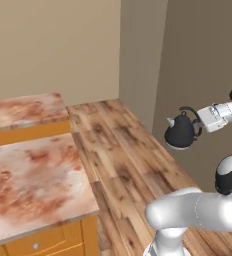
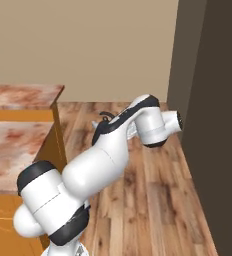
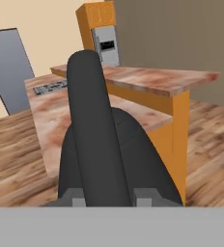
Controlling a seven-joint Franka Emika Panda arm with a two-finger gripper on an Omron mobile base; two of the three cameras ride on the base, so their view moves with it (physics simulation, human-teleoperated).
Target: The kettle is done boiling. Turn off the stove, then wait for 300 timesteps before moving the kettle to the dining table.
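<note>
Wood flooring runs between the beige wall and a dark wall panel in the left base view, with open floor down the middle. At the right the gripper [image 1: 199,120] holds the kettle [image 1: 179,132] by its arched handle, clear of the floor and well apart from both marbled tops at the left — the raised table [image 1: 23,111] behind, the lower worktop [image 1: 33,185] in front, with an orange drawer under its near edge. The kettle hangs upright, spout toward the tops; whether anything is inside it cannot be told. In the right base view the arm crosses the middle and hides most of the kettle [image 2: 104,119]; just a bit of handle and spout show above the forearm, over bare floor, with the table [image 2: 23,96] and worktop [image 2: 13,145] at the left and the dark panel close on the right. In the hand view the kettle [image 3: 133,149] sits right against the camera, its thick black handle rising up the middle between the two fingers [image 3: 71,198], which are closed on it. Beyond lie the worktop [image 3: 61,111] carrying the stove [image 3: 50,88] — far back at its left — and the table [image 3: 157,79] with its thin edge overhanging an orange base.
</note>
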